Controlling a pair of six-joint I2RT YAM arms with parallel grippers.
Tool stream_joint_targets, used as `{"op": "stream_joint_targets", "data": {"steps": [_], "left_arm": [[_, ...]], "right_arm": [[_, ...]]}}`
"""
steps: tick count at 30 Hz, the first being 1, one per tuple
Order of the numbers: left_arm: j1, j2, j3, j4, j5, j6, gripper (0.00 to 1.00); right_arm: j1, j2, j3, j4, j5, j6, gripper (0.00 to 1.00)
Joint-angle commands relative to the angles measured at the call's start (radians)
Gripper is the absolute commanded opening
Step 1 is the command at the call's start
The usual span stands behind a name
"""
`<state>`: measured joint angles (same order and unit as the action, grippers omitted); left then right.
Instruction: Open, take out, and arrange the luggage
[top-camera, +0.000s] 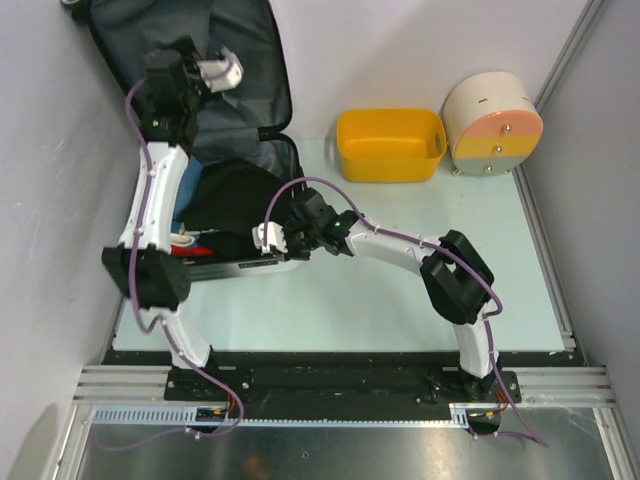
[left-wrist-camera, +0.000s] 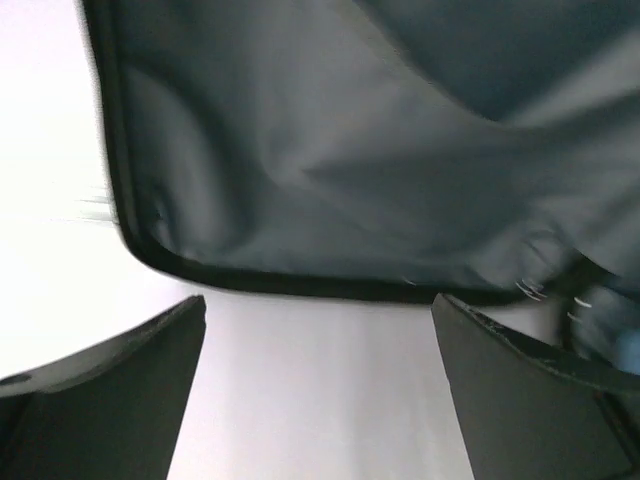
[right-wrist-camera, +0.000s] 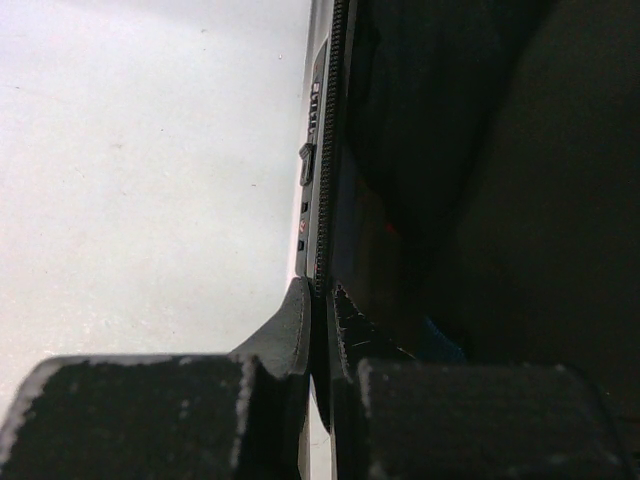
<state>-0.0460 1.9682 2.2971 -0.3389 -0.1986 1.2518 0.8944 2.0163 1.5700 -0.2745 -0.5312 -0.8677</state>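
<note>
The small hard-shell suitcase (top-camera: 255, 70), lined in dark grey fabric, lies open at the far left corner of the table. Its lid (left-wrist-camera: 330, 150) stands up against the back wall, and the lower shell (top-camera: 285, 160) lies flat with a heap of black cloth (top-camera: 235, 195) in it; a red item (top-camera: 200, 250) and a bit of blue show at the near edge, too small to identify. The left gripper (top-camera: 222, 70) is raised in front of the lid's lining with its fingers (left-wrist-camera: 130, 390) spread wide and nothing between them. The right gripper (top-camera: 268, 240) is at the near right rim of the lower shell, and its wrist view shows the pads (right-wrist-camera: 150, 410) drawn almost together with the zip-edged rim (right-wrist-camera: 320, 150) pinched between them. Opening looks done, so I judge the step in hand to be steadying the case before unpacking. The next move probably calls for the left arm to come down from the lid into the shell and close on the black cloth, lifting it clear of the rim while the right lets go of the case. Further right stand a yellow plastic basket (top-camera: 390, 168) and a round cream-and-orange drawer box (top-camera: 490, 125), with pale green table (top-camera: 400, 300) near them for laying things out.
</note>
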Motion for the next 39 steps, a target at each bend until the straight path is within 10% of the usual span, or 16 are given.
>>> {"op": "stream_joint_targets", "data": {"steps": [1,13,17,20,30,39], "left_arm": [[-0.092,-0.409,-0.385,0.106,0.106,-0.046,1.00],[-0.132,-0.600,-0.714,0.031,0.054,-0.279,0.99],[-0.132,-0.661,-0.745,-0.104,0.102,-0.437,1.00],[-0.130,-0.719,-0.763,-0.208,0.165,-0.564,1.00],[-0.130,-0.931,-0.884,-0.465,0.439,-0.831,1.00],[-0.121,-1.002,-1.031,-0.531,0.612,-0.947,1.00]], "right_arm": [[0.005,-0.008,-0.010,0.063,0.016,-0.019,0.00],[0.023,-0.016,-0.013,0.041,0.002,-0.057,0.00],[0.024,-0.043,-0.018,0.015,-0.009,-0.039,0.77],[0.018,-0.112,-0.051,0.018,-0.006,-0.014,0.94],[-0.168,-0.359,-0.044,-0.156,-0.065,0.125,0.97],[-0.514,-0.234,0.071,-0.278,-0.027,0.049,1.00]]}}
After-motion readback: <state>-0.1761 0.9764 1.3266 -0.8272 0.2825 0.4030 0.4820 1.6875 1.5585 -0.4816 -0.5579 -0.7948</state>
